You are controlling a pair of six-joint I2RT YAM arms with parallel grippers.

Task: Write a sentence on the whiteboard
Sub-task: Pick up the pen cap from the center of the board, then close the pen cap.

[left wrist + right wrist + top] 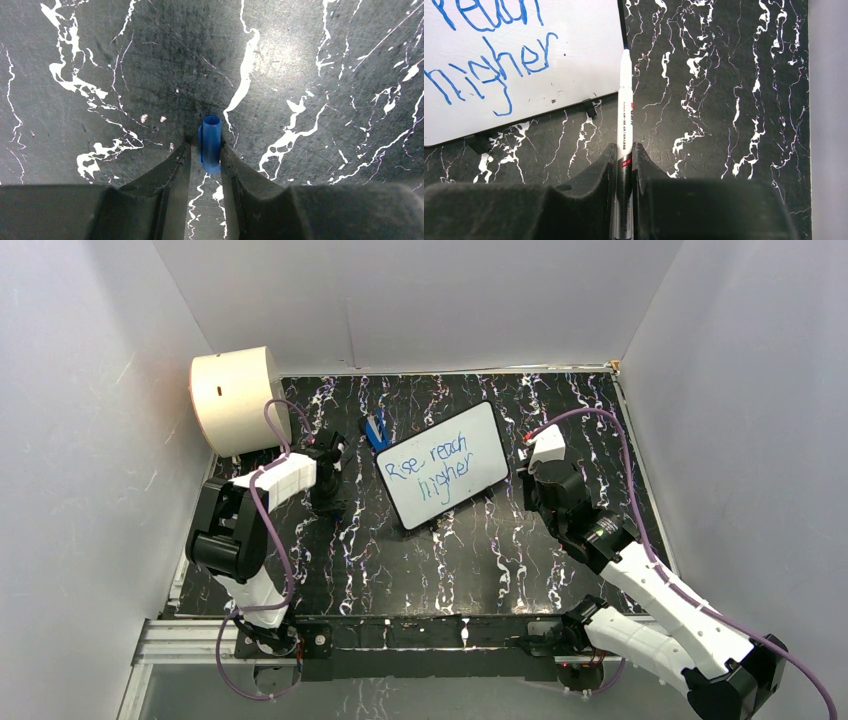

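Propped up mid bench, whiteboard shows blue sentence, two lines, so writing looks done. Right end effector clenched on marker pen, tip beside board edge. Left end effector straddles blue cap, likely for recapping; squeeze unclear.

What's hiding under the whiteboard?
Below the whiteboard edge, small black clips show on the table. Anything farther beneath is covered.
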